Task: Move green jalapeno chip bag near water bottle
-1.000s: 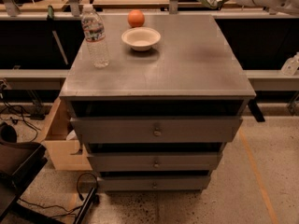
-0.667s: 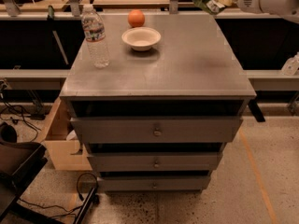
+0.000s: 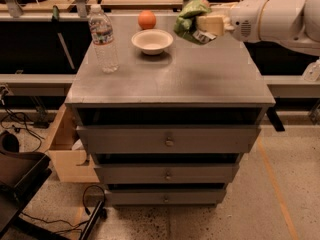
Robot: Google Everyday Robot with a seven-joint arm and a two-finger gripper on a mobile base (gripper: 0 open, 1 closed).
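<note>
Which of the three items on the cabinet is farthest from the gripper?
The water bottle, far left; bowl and orange sit nearer the gripper, holding the green jalapeno chip bag back right.

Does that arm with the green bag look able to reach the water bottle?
Probably yes. The gripper holds the green jalapeno chip bag above the rear of the cabinet top. The white bowl and orange between it and the water bottle sit low, so it could likely pass over.

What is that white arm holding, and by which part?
The tool, above the cabinet top at its back right, holds the green jalapeno chip bag by the end nearest the arm.
</note>
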